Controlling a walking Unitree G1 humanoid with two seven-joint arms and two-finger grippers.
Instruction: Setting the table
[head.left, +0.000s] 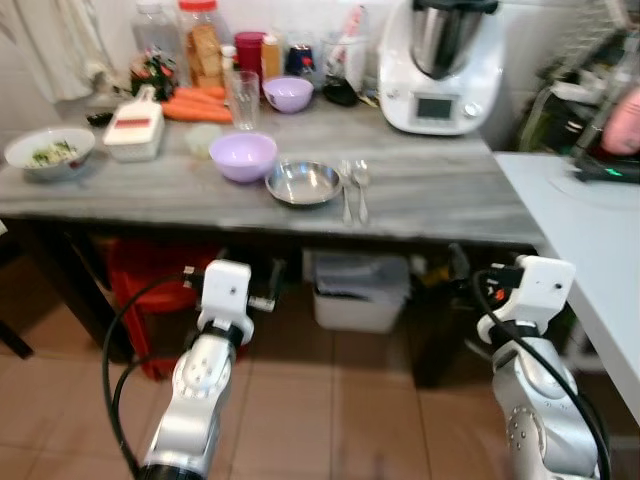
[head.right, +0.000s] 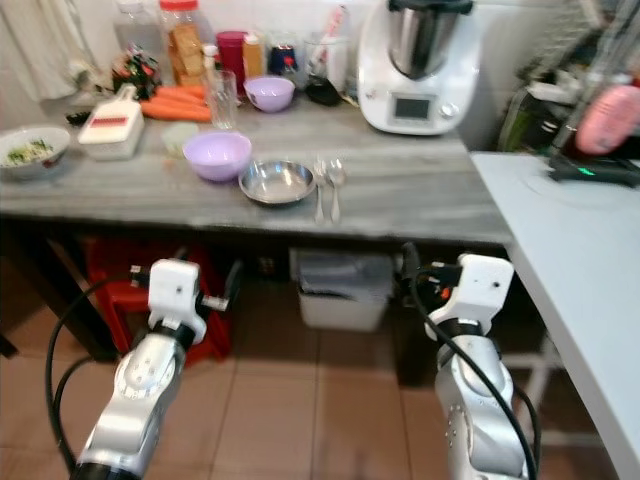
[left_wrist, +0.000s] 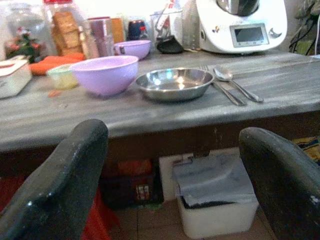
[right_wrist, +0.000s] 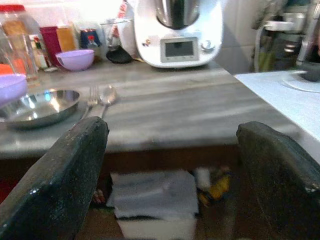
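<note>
Approach step: both open, empty hands, left hand (left_wrist: 172, 165) and right hand (right_wrist: 172, 165), held above the level of the grey wooden table (head.left: 450, 190) (nothing grasped); next, reach out for the shallow steel plate (head.left: 303, 182).

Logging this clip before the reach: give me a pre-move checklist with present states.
1. Left claw open, holding nothing: ok.
2. Right claw open, holding nothing: ok.
3. Steel plate upright near the counter's front edge: ok.
4. Fork and spoon side by side beside the plate: ok.
5. Large lilac bowl close by the plate's other side; touching: cannot tell.
6. Both claws above counter height: ok.
</note>
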